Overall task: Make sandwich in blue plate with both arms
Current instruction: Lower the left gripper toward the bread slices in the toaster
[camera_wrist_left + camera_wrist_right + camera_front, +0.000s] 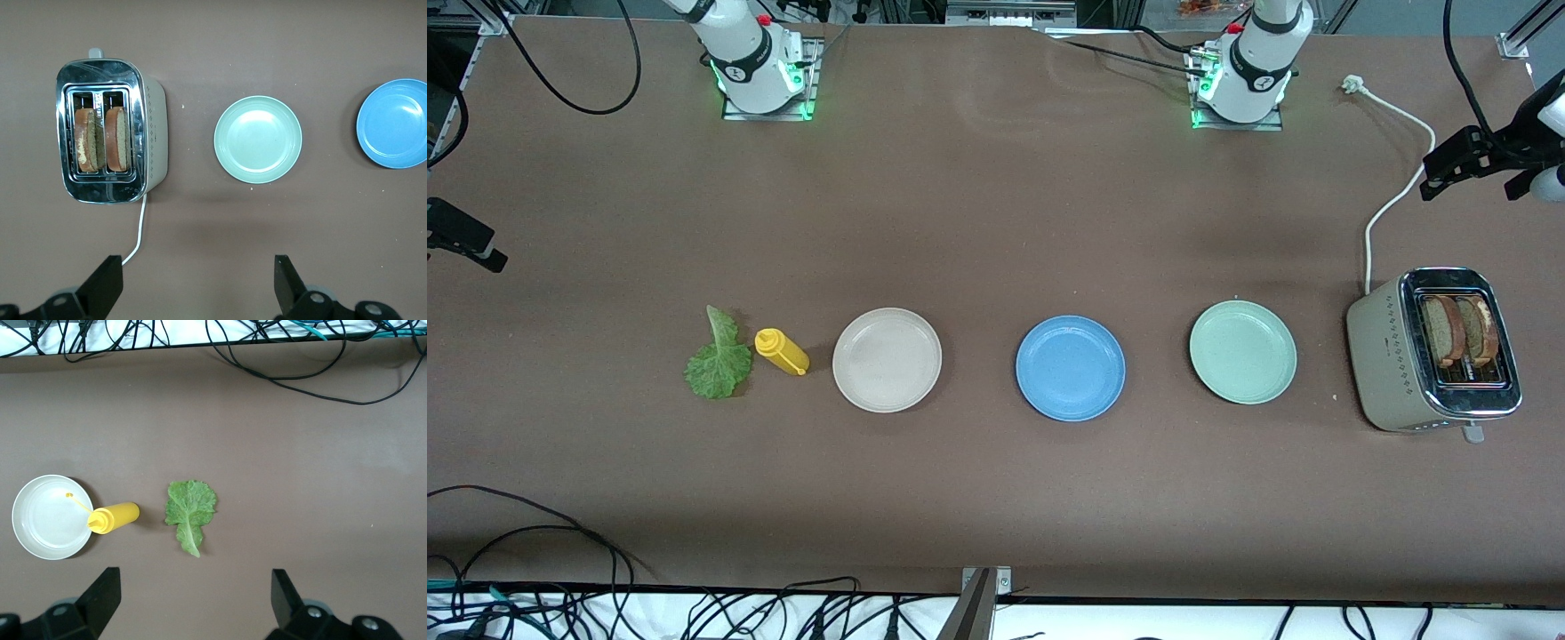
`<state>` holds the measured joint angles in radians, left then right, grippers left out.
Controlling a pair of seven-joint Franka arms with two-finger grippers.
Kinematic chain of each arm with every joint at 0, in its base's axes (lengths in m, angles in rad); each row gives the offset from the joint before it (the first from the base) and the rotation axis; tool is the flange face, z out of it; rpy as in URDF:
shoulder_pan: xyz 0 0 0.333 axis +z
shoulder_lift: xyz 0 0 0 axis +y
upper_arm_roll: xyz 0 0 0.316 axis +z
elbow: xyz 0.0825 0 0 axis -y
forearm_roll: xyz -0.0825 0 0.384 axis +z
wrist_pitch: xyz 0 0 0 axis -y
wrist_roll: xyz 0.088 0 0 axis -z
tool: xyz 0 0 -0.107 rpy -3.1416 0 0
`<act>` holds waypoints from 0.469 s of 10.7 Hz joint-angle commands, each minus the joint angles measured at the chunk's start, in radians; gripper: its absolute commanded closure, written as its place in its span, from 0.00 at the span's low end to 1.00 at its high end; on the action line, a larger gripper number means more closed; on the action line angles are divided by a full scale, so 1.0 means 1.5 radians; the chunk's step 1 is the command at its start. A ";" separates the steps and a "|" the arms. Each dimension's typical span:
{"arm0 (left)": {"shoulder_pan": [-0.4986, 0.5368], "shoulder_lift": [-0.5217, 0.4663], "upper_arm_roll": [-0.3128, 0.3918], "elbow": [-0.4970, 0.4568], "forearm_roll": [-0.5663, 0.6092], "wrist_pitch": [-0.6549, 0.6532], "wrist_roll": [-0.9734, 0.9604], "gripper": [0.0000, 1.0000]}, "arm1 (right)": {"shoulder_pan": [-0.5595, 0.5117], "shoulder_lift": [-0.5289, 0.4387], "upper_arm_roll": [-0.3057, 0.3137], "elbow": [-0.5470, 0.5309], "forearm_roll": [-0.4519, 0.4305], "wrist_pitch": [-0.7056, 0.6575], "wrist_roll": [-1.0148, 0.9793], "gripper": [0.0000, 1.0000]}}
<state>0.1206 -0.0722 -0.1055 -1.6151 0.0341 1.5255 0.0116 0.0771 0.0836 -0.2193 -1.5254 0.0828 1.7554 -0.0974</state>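
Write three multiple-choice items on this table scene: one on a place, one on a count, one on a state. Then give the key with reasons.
1. Where are the two brown bread slices?
A. on the round blue plate
B. upright in the slots of the beige and chrome toaster
C. beside the lettuce

2. How many round plates lie on the brown table?
A. two
B. three
C. four

3. How does the yellow squeeze bottle stand?
A. upright
B. on a plate
C. lying on its side

Key: B, the slices stand in the beige and chrome toaster. B, the beige-white plate, round blue plate and pale green plate lie on the brown table. C, the yellow squeeze bottle lies flat beside the ruffled green lettuce leaf.
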 commanded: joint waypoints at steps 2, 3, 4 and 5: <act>0.041 0.060 -0.003 0.024 -0.009 0.003 0.013 0.00 | -0.003 0.005 -0.002 0.011 0.013 -0.001 -0.013 0.00; 0.061 0.092 -0.003 0.057 -0.005 0.020 0.013 0.00 | -0.003 0.005 -0.002 0.012 0.013 -0.001 -0.013 0.00; 0.080 0.126 -0.003 0.078 -0.007 0.022 0.014 0.00 | -0.003 0.005 -0.002 0.011 0.013 -0.001 -0.013 0.00; 0.096 0.154 -0.003 0.093 -0.007 0.029 0.014 0.00 | -0.003 0.005 -0.002 0.012 0.013 -0.001 -0.013 0.00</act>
<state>0.2060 0.0353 -0.1035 -1.5866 0.0342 1.5702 0.0133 0.0767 0.0842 -0.2196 -1.5254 0.0828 1.7554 -0.0974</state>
